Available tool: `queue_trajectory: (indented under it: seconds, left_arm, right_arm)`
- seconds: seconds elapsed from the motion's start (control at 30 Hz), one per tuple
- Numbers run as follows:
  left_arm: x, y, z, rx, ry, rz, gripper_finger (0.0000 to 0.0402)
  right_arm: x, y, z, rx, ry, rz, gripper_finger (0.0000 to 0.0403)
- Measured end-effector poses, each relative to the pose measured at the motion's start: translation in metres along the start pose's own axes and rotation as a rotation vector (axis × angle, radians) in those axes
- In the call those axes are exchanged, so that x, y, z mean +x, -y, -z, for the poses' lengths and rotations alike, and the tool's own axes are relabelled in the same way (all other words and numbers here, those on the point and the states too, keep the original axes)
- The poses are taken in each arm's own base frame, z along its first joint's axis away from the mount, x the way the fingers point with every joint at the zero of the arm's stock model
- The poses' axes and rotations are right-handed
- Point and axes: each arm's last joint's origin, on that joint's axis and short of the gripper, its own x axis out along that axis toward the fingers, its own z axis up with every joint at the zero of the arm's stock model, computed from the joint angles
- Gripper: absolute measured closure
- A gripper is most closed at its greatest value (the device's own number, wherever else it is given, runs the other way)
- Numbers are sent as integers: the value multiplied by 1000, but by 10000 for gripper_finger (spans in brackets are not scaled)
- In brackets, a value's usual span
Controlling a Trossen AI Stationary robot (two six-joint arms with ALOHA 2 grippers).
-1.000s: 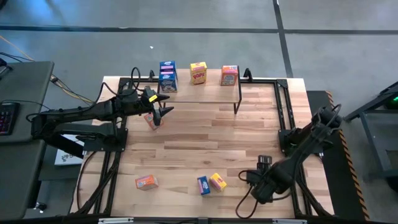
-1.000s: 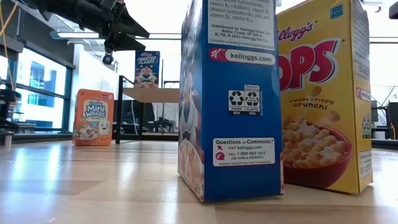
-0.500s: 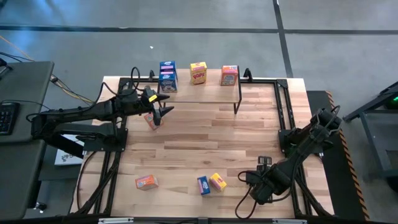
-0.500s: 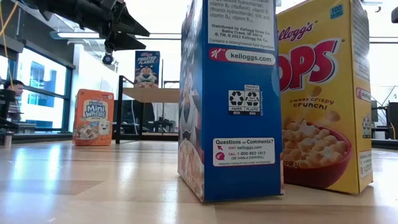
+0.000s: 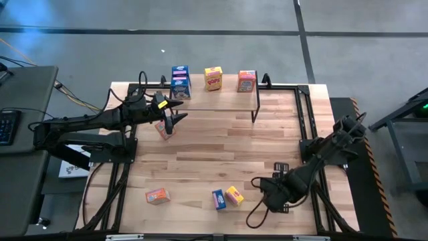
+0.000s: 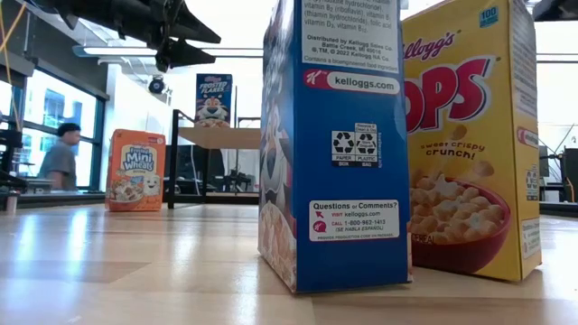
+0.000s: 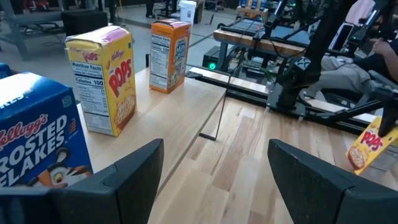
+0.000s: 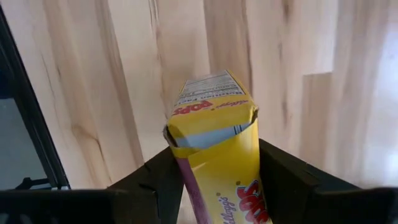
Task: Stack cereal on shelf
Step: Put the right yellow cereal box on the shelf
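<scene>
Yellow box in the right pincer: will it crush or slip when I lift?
The yellow box sits between the right pincer's fingers. Its top flap looks torn and bent, so the thin cardboard probably dents under a hard squeeze. Small, so likely light. Its glossy printed sides might slip or swivel.

Open left gripper [image 7: 214, 180], blue box [image 7: 37, 140], yellow box [image 7: 102, 81], orange box [image 7: 170, 55] on shelf [image 7: 186, 106]

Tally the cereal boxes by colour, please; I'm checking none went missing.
Blue boxes: 3
Yellow boxes: 3, one in the right claw
Orange boxes: 3
Total: 9
</scene>
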Motion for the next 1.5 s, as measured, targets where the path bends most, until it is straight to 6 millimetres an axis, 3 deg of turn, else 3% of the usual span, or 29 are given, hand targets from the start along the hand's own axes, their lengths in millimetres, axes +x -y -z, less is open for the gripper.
queue_trajectory:
  seconds: [0.37,0.6,0.83,1.13,1.5]
  left_arm:
    - [0,0,0,13,-1,0,121]
    - [0,0,1,17,-9,-1,121]
    - [4,0,4,18,-30,-3,121]
    - [15,0,11,22,-84,-10,121]
    - [21,0,16,41,-112,-11,121]
  right_arm:
    - [-60,43,-50,-18,145,33,229]
    - [-100,86,-81,-16,304,71,229]
    - [-132,136,-101,-24,412,141,229]
    - [-147,195,-116,-37,491,149,229]
    - [-150,238,-122,-8,541,216,229]
